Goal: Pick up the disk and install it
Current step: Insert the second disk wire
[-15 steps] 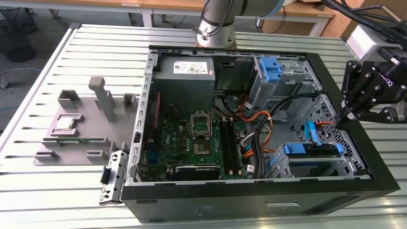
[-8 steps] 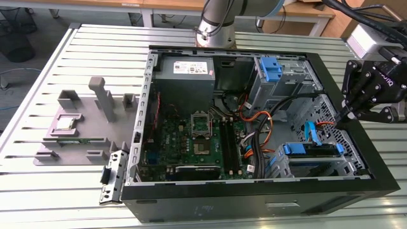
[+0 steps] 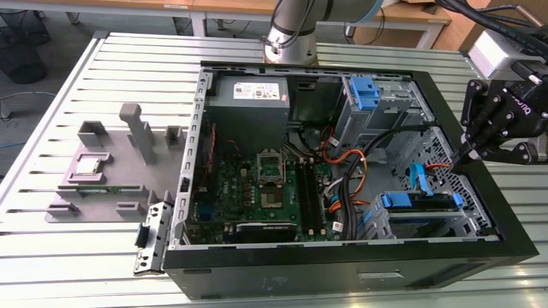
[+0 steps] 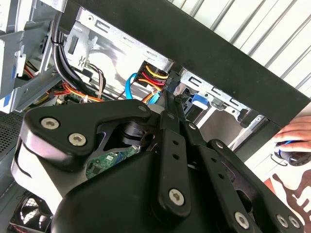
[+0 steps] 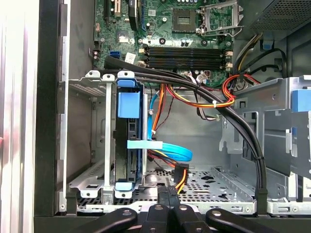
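The claw [image 5: 169, 195] hangs at the edge of the open computer case [image 3: 342, 273], its two fingers drawn narrow, tip against tip, with a power plug held between them. The plug [image 5: 181, 172] is on red and orange wires. Ahead of the claw and off to one side, the disk [image 5: 127, 145] stands on edge in the drive cage [image 5: 90, 76], its long axis running away from the claw toward the motherboard [image 5: 160, 19]. One claw, one disk, one cage, and one light-blue data cable [image 5: 165, 148] beside the disk.

the white sticker [image 3: 258, 90] on the grey box [image 3: 221, 97] bears no readable print.
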{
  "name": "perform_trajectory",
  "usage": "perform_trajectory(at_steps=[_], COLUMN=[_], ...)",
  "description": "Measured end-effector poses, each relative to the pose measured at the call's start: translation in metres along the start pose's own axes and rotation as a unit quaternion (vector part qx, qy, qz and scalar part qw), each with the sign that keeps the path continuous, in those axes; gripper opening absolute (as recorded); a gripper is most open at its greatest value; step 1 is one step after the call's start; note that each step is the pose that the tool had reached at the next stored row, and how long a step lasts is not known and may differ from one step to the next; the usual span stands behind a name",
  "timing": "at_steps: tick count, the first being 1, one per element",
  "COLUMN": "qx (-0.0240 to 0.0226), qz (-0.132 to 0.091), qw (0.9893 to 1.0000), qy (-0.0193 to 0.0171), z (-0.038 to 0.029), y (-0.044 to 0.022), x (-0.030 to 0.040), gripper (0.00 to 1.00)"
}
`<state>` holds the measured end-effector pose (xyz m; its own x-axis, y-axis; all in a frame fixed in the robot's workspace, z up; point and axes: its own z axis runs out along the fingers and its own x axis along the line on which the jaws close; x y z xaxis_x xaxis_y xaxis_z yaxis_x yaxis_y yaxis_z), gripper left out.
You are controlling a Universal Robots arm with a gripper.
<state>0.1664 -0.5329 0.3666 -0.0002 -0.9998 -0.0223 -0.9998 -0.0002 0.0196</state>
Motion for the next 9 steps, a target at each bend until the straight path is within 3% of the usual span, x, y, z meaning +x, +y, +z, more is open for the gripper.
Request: perform_trajectory(at_steps=[6, 9], qx=[0.0, 0.0], qz=[0.0, 0.0], qw=[1.0, 1.0], qy=[0.0001, 0.0001], z=[-0.0006, -0.0052], y=[0.0, 0.0001], x=[0.0, -0.0001], gripper=[0.11, 0.11])
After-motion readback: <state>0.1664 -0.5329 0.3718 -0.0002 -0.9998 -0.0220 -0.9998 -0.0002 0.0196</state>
